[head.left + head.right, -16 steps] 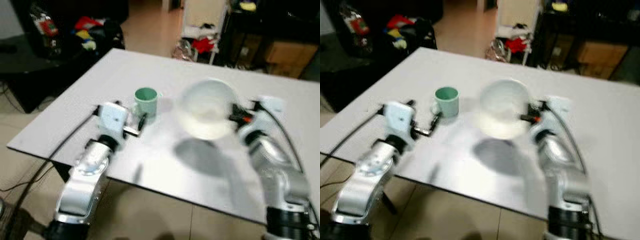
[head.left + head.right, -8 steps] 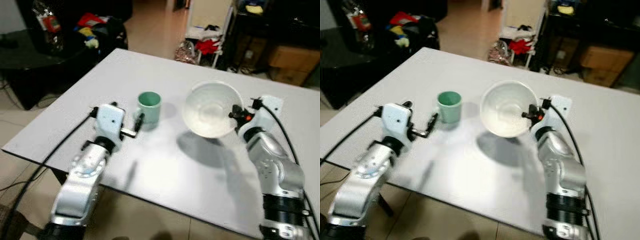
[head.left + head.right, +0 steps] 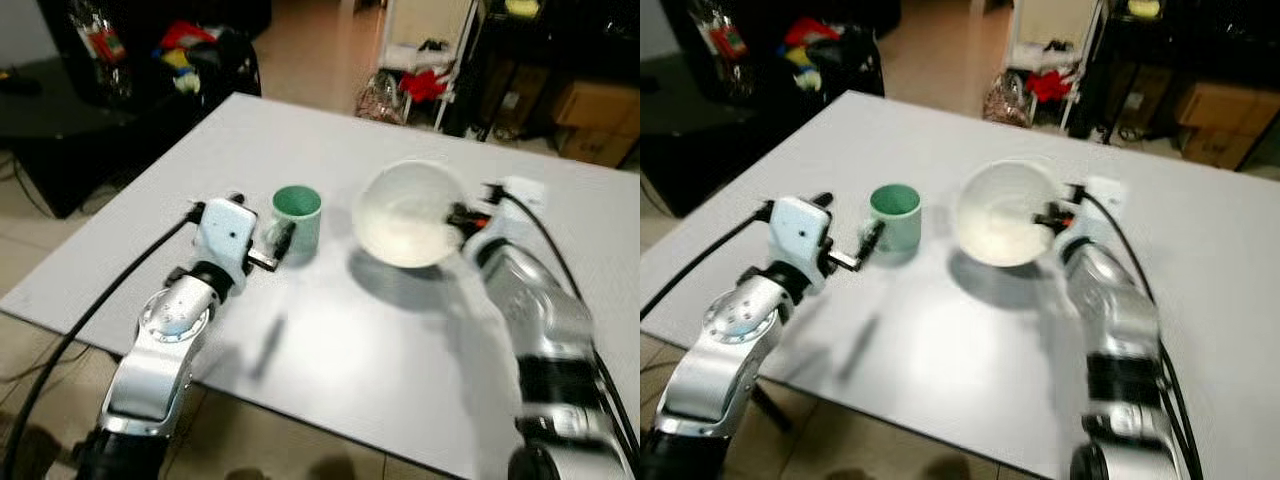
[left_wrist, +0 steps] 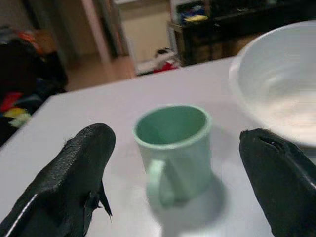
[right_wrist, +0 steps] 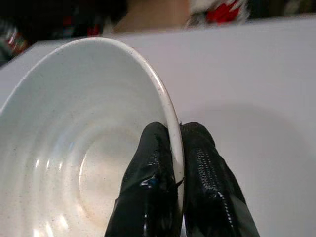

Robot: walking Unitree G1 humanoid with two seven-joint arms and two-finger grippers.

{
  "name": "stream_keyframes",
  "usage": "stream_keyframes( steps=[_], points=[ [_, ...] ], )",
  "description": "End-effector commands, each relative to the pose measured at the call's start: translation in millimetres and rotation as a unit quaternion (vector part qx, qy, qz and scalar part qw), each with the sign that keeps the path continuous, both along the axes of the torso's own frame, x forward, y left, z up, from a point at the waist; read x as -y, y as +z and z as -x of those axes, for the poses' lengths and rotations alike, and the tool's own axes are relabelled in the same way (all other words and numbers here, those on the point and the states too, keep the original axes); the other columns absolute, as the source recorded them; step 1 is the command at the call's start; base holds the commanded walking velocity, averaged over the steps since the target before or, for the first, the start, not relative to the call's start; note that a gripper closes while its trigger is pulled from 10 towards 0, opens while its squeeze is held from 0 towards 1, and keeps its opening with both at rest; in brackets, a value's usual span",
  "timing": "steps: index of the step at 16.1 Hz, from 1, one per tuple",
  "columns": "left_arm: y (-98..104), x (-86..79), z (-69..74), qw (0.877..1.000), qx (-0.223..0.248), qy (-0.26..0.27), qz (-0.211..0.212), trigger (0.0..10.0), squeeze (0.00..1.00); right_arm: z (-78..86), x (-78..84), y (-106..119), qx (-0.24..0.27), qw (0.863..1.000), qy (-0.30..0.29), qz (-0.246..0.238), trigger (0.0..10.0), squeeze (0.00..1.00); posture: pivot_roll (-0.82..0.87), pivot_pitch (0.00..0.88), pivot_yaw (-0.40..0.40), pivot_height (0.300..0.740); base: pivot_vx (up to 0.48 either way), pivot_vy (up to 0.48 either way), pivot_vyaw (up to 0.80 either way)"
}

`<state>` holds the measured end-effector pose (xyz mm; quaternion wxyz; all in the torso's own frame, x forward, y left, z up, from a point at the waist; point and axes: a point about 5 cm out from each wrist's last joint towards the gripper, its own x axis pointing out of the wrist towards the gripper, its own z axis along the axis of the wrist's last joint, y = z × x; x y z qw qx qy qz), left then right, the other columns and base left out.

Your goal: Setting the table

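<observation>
A white bowl [image 3: 405, 212] hangs tilted above the grey table [image 3: 330, 350], its shadow on the tabletop below it. My right gripper [image 5: 174, 163] is shut on the bowl's rim [image 5: 165, 106], one finger inside and one outside. A pale green mug [image 3: 296, 220] stands upright on the table to the bowl's left, handle toward my left arm. My left gripper [image 4: 177, 182] is open just short of the mug [image 4: 174, 153], its two black fingers [image 4: 74, 182] spread wider than the mug.
Black furniture with coloured clutter [image 3: 180, 60] stands beyond the table's far left side. Dark shelves and cardboard boxes [image 3: 590, 100] line the back right. Tiled floor [image 3: 40, 330] lies below the table's near edge. Black cables trail from both arms.
The camera has shifted. My right gripper has carried the bowl a little left and nearer the mug. The left gripper stays open beside the mug.
</observation>
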<state>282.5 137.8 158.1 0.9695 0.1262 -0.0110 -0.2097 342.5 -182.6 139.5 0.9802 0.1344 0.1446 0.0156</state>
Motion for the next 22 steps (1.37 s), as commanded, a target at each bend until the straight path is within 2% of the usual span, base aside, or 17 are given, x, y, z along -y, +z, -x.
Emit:
stream_keyframes(
  steps=[1, 3, 4, 5, 7, 8, 11, 13, 17, 20, 22],
  points=[
    [1, 6.3, 0.1, 1.000, -0.007, -0.028, -0.002, 10.0, 0.00, -5.7, 1.6, 6, -0.006, 1.000, 0.007, -0.011, 10.0, 0.00, 0.07, 0.000, -0.013, 0.740, 0.000, 0.000, 0.00],
    [-1, 11.2, 2.2, 0.998, -0.017, -0.059, -0.009, 10.0, 0.00, -13.4, -0.9, 6, -0.036, 0.999, 0.017, -0.020, 10.0, 0.00, 0.07, 0.000, -0.011, 0.740, 0.000, 0.000, 0.00],
    [-4, 15.5, 7.6, 0.994, -0.033, -0.099, -0.020, 10.0, 0.00, -19.9, -2.8, 6, -0.058, 0.998, 0.026, -0.027, 10.0, 0.00, 0.07, 0.000, -0.012, 0.740, 0.000, 0.000, 0.00],
    [-7, 15.9, 9.7, 0.992, -0.044, -0.112, -0.027, 10.0, 0.00, -21.5, -5.0, 4, -0.069, 0.996, 0.035, -0.043, 10.0, 0.00, 0.07, 0.000, -0.013, 0.740, 0.000, 0.000, 0.00],
    [-12, 17.6, 16.3, 0.986, -0.069, -0.147, -0.037, 10.0, 0.00, -24.2, -3.5, -1, -0.090, 0.994, 0.025, -0.048, 10.0, 0.00, 0.07, 0.000, -0.015, 0.740, 0.000, 0.000, 0.00],
    [-16, 18.4, 20.1, 0.981, -0.084, -0.165, -0.049, 10.0, 0.00, -25.7, -1.4, -4, -0.099, 0.993, 0.013, -0.068, 10.0, 0.00, 0.08, 0.000, -0.018, 0.740, 0.000, 0.000, 0.00],
    [-17, 19.4, 20.2, 0.980, -0.101, -0.169, -0.041, 10.0, 0.00, -30.8, 5.4, -7, -0.111, 0.986, -0.022, -0.121, 10.0, 0.00, 0.07, 0.000, -0.008, 0.740, 0.000, 0.000, 0.00],
    [-16, 20.2, 20.7, 0.979, -0.102, -0.174, -0.044, 10.0, 0.00, -33.5, 3.3, -7, -0.115, 0.983, -0.017, -0.139, 10.0, 0.00, 0.07, 0.000, -0.003, 0.740, 0.000, 0.000, 0.00],
    [-15, 18.7, 20.1, 0.978, -0.107, -0.173, -0.047, 10.0, 0.00, -40.2, -4.8, -5, -0.116, 0.980, -0.017, -0.160, 10.0, 0.00, 0.08, 0.000, -0.006, 0.740, 0.000, 0.000, 0.00],
    [-16, 17.4, 21.1, 0.978, -0.110, -0.171, -0.047, 10.0, 0.00, -40.7, -5.7, -7, -0.124, 0.981, -0.012, -0.151, 10.0, 0.00, 0.08, 0.000, -0.014, 0.740, 0.000, 0.000, 0.00],
    [-17, 16.5, 22.0, 0.977, -0.117, -0.172, -0.049, 10.0, 0.00, -39.5, -6.3, -9, -0.133, 0.977, -0.008, -0.164, 10.0, 0.00, 0.08, 0.000, -0.013, 0.740, 0.000, 0.000, 0.00]
  ],
)
